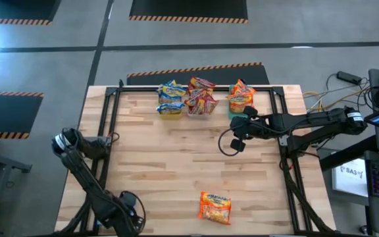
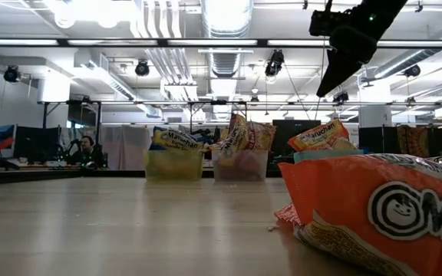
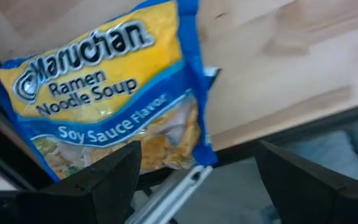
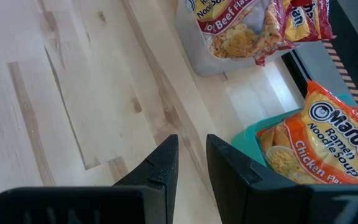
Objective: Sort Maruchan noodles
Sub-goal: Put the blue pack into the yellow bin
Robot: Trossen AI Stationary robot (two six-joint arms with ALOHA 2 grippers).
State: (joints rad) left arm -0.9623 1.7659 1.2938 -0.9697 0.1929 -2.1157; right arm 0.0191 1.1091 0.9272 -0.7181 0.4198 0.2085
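A blue-and-yellow Maruchan packet (image 3: pixel 110 93) lies flat on the wood at the table's near left edge. My left gripper (image 3: pixel 197 180) hangs over it, open, pointing down. The packet's lower end lies beside one finger (image 3: pixel 114 177), and I cannot tell whether they touch. In the high view that arm (image 1: pixel 129 214) hides the packet. An orange packet (image 1: pixel 214 207) lies flat near the front edge. My right gripper (image 4: pixel 192 167) hovers near the green bin with a narrow gap between its fingers and nothing in it.
Three bins stand in a row at the far edge. The yellow one (image 1: pixel 170 108) holds blue packets, the clear one (image 1: pixel 201 105) red packets, and the green one (image 1: pixel 239 113) orange packets. Bare wood lies between them and the orange packet. A black frame (image 1: pixel 110 131) runs along the table's sides.
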